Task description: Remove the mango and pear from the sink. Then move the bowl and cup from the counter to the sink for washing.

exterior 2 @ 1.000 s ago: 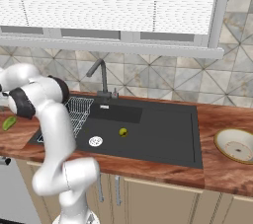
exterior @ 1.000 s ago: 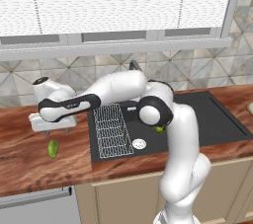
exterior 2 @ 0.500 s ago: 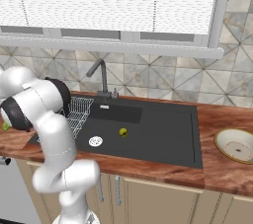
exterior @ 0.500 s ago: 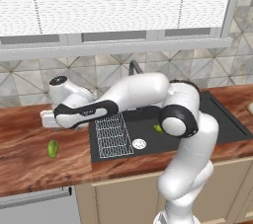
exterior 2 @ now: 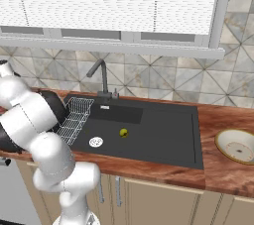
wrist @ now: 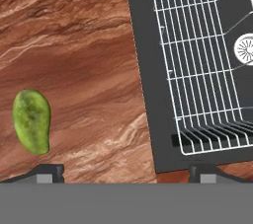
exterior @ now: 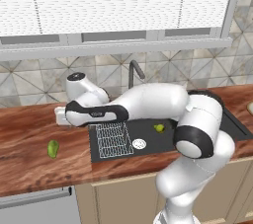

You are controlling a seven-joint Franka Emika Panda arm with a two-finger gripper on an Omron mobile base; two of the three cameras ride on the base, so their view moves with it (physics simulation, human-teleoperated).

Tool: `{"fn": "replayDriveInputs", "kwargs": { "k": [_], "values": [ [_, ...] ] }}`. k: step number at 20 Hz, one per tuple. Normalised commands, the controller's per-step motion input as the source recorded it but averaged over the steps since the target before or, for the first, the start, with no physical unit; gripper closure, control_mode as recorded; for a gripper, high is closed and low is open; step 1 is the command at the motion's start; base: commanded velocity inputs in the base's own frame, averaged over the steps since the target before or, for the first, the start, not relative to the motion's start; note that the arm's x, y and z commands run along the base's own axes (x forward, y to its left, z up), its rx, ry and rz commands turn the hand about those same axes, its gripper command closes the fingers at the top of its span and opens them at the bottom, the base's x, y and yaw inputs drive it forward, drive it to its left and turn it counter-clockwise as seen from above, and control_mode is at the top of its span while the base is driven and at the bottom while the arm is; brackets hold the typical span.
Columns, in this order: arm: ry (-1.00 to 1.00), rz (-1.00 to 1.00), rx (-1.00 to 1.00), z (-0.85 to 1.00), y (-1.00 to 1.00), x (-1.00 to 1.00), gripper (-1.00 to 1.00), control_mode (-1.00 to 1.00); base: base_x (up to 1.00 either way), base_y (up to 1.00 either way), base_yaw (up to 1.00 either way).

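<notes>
The white arm's two-finger claw (wrist: 126, 171) hangs over the reddish-brown wood-grain surface (exterior: 24, 164), its two dark tips standing wide apart with nothing between them. In the hand view the tips sit at six o'clock, one over bare wood, the other at the corner of the matte black rectangular sink (wrist: 148, 94).

The green oval mango (wrist: 31, 121) lies flat on the wood at about eight o'clock in the hand view, near the left tip but not touching it, and well apart from the sink's rim. In the left base view the same fruit (exterior: 53, 148) rests at nine o'clock of the sink (exterior: 96, 156), below the arm's hand.

The white wire rack (wrist: 207, 60) sits in the basin end of the sink, at two o'clock in the hand view, with the round white drain (wrist: 245, 49) just beyond it at three o'clock.

The small yellow-green pear (exterior 2: 123, 132) sits on the basin floor, near the middle of the sink (exterior 2: 196, 142), at three o'clock of the drain (exterior 2: 96, 141). The dark faucet (exterior 2: 101, 78) rises at the basin's back edge, at twelve o'clock.

The round, shallow beige-tan bowl (exterior 2: 237, 145) rests on the surface at three o'clock of the sink, apart from its rim.
</notes>
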Motion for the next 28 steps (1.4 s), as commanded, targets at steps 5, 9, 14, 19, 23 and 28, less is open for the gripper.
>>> {"fn": "replayDriveInputs", "kwargs": {
  "k": [5, 9, 14, 19, 23, 28],
  "values": [
    [0.0, 0.0, 0.0, 0.17, -0.47, -0.17, -1.0, -1.0, 0.0, 0.0, 0.0],
    [0.0, 0.05, 0.0, 0.1, -0.5, -0.17, -1.0, -1.0, 0.0, 0.0, 0.0],
    [0.0, 0.12, -0.01, 0.05, -0.5, -0.16, -1.0, -1.0, 0.0, 0.0, 0.0],
    [0.0, 0.17, -0.01, 0.01, -0.51, -0.12, -1.0, -1.0, 0.0, 0.0, 0.0],
    [0.0, 0.17, -0.02, 0.0, -0.51, -0.1, -1.0, -1.0, 0.0, 0.0, 0.0],
    [0.0, 0.12, 0.0, 0.0, -0.52, -0.05, -1.0, -1.0, 0.0, 0.0, 0.0]
  ]
}}
